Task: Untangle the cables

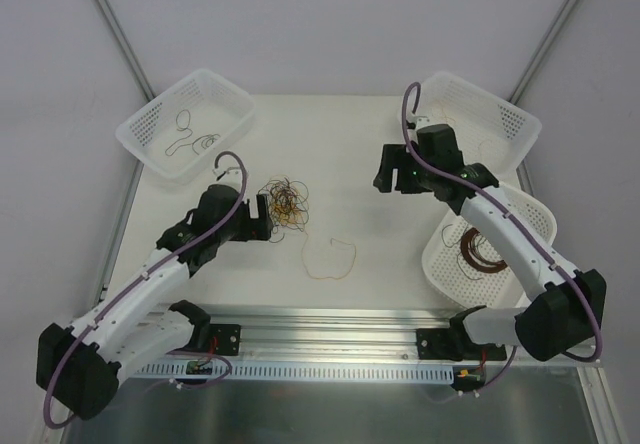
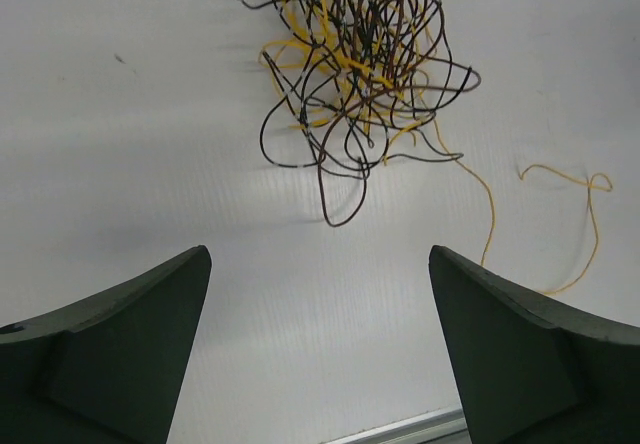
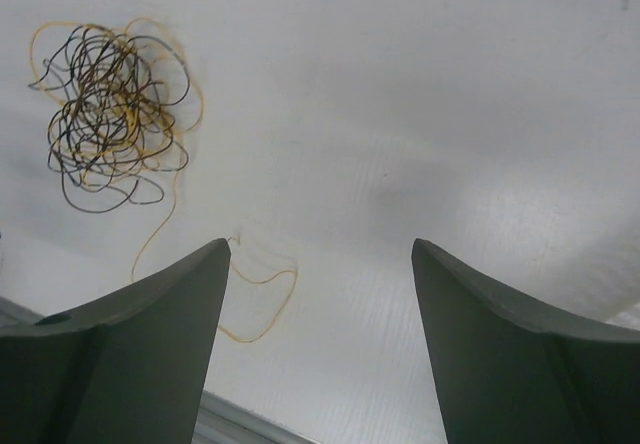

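The cables (image 1: pixel 287 202) sat tangled left of centre; both pincers were apart and empty.
The left pincer (image 1: pixel 262 214) hung just beside them on the counter (image 1: pixel 385 249), likely lined up to pluck a strand; the right pincer (image 1: pixel 395 179) hung well right.

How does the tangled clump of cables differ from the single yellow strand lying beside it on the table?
The clump mixes black, brown and yellow wires; the yellow strand is one colour. The clump is densely knotted; the strand lies in one open loop. The clump sits just ahead of the left gripper; the strand lies closer to the near edge of the table. Both rest on it, ungripped.
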Robot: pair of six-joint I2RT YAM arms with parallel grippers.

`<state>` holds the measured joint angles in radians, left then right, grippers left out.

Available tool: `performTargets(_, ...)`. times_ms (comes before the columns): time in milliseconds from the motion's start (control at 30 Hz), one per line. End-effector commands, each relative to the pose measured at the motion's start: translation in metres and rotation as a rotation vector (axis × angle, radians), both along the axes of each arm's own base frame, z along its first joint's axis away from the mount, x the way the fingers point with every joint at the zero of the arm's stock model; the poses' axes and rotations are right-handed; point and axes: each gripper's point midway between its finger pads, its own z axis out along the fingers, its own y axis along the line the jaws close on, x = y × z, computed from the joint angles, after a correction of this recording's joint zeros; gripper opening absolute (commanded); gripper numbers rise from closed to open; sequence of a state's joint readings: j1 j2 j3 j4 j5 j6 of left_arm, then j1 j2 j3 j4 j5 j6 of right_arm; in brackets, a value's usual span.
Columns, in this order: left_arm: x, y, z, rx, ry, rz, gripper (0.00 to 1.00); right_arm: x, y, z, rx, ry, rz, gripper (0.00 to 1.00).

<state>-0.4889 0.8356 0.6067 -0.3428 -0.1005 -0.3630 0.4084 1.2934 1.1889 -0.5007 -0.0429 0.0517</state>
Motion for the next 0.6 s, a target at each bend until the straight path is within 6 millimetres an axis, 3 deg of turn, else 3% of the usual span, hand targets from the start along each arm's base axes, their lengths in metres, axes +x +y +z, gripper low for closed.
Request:
performTargets(0, 0.050, -0.011, 0.052, -0.069, -0.134, 0.090, 0.91, -0.006, 0.040, 0.008, 0.085, -0.036, 0.119, 0.78)
performTargets(33, 0.059, -0.015, 0.042, -0.045, -0.093, 0.088, 0.91, -0.009, 0.044, 0.006, 0.087, -0.031, 0.132, 0.78)
performTargets(67, 0.070, -0.021, 0.057, -0.058, -0.113, 0.087, 0.90, -0.016, 0.052, 0.003, 0.090, -0.023, 0.164, 0.78)
performTargets(100, 0.078, -0.025, 0.046, -0.036, -0.073, 0.086, 0.88, -0.019, 0.055, 0.001, 0.087, -0.017, 0.176, 0.78)
performTargets(167, 0.094, -0.036, 0.057, -0.037, -0.083, 0.057, 0.84, -0.027, 0.061, -0.003, 0.083, -0.016, 0.209, 0.79)
performTargets(200, 0.100, -0.041, 0.046, -0.015, -0.050, 0.038, 0.82, -0.030, 0.062, -0.003, 0.083, -0.018, 0.218, 0.79)
performTargets(267, 0.108, -0.054, 0.050, -0.012, -0.050, -0.030, 0.80, -0.036, 0.062, -0.008, 0.083, -0.013, 0.239, 0.79)
performTargets(367, 0.114, -0.065, 0.042, 0.033, -0.038, -0.145, 0.77, -0.043, 0.062, -0.005, 0.085, -0.031, 0.280, 0.80)
performTargets(400, 0.109, -0.076, 0.038, 0.017, -0.023, -0.227, 0.77, -0.046, 0.061, -0.008, 0.080, -0.026, 0.288, 0.80)
performTargets(567, 0.097, -0.085, 0.029, 0.125, -0.082, -0.511, 0.73, -0.054, 0.058, -0.004, 0.067, -0.058, 0.338, 0.80)
